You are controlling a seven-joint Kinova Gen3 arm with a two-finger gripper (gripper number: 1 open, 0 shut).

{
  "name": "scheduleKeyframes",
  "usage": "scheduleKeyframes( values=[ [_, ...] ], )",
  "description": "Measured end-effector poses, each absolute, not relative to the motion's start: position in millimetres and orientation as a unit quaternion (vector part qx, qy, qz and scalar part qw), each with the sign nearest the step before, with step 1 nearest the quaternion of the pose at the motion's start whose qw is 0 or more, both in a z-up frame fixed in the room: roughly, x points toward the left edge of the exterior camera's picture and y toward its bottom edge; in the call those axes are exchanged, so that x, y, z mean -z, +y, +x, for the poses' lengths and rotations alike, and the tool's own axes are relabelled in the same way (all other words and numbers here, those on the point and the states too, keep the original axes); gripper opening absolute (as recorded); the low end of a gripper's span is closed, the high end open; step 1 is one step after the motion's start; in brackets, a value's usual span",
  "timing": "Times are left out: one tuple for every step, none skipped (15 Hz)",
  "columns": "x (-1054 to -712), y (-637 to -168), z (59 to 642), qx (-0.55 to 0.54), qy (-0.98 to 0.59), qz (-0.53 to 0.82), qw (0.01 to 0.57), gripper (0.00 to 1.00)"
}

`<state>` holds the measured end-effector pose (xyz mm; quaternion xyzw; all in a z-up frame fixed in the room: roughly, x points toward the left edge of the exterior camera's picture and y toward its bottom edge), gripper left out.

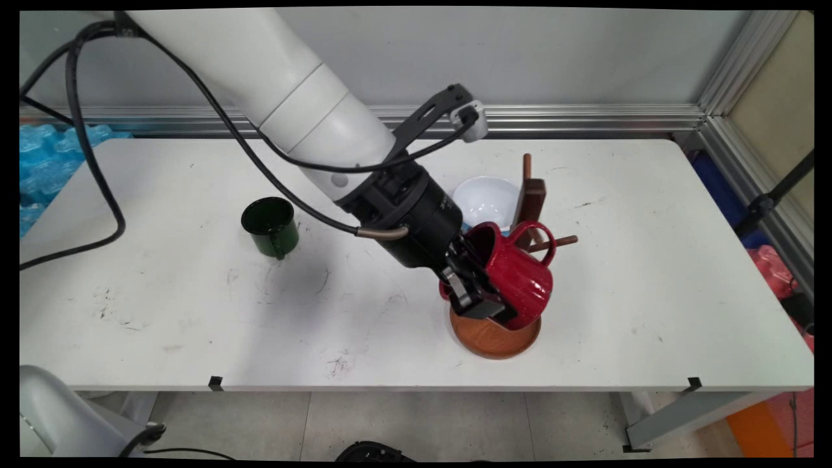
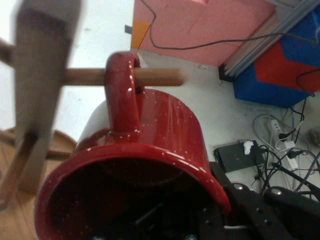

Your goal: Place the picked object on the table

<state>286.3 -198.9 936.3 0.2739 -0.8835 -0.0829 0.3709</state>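
Right of the table's middle, the black gripper (image 1: 480,296) has its fingers clamped on the rim of a red speckled mug (image 1: 517,270) — one finger goes inside the mouth, the other presses the outer wall, as the hand view shows with the dark linkage rising into the mug's opening (image 2: 120,200). The mug is tipped well over: its long axis runs slantwise, the mouth facing up and left toward the arm, the base down and to the right. Its handle (image 1: 543,240) sits on the upper side, and a horizontal wooden peg (image 1: 560,242) passes through the loop; in the hand view the peg's (image 2: 155,76) rounded end sticks out clear beyond the handle (image 2: 122,92). That peg belongs to a dark wooden mug stand — an upright post (image 1: 532,198) on a round brown base (image 1: 495,338), with another peg poking up at the top. The mug hangs over this base, held off the white table (image 1: 195,312).

Just behind the stand lies a white bowl (image 1: 486,200), mouth up. Well apart to the left stands a dark green enamel mug (image 1: 270,225), upright, its handle turned toward the near edge. Small print on the gripper's black wrist body is too small to read, and no other lettering is legible.
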Motion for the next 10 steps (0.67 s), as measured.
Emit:
scheduleKeyframes(
  values=[
    [-940,-199,284,0.082,-0.884,0.269,0.373,0.00],
    [-944,-199,282,0.082,-0.885,0.264,0.376,0.00],
    [-948,-199,279,0.081,-0.885,0.259,0.378,0.00],
    [-952,-200,277,0.080,-0.885,0.255,0.381,0.00],
    [-956,-199,275,0.080,-0.886,0.250,0.383,0.00],
    [-960,-199,272,0.080,-0.886,0.246,0.385,0.00],
    [-963,-198,270,0.081,-0.886,0.243,0.386,0.00],
    [-968,-196,268,0.082,-0.886,0.239,0.388,0.00],
    [-972,-194,267,0.083,-0.887,0.236,0.388,0.00],
    [-975,-192,266,0.084,-0.887,0.234,0.388,0.00]
  ],
)
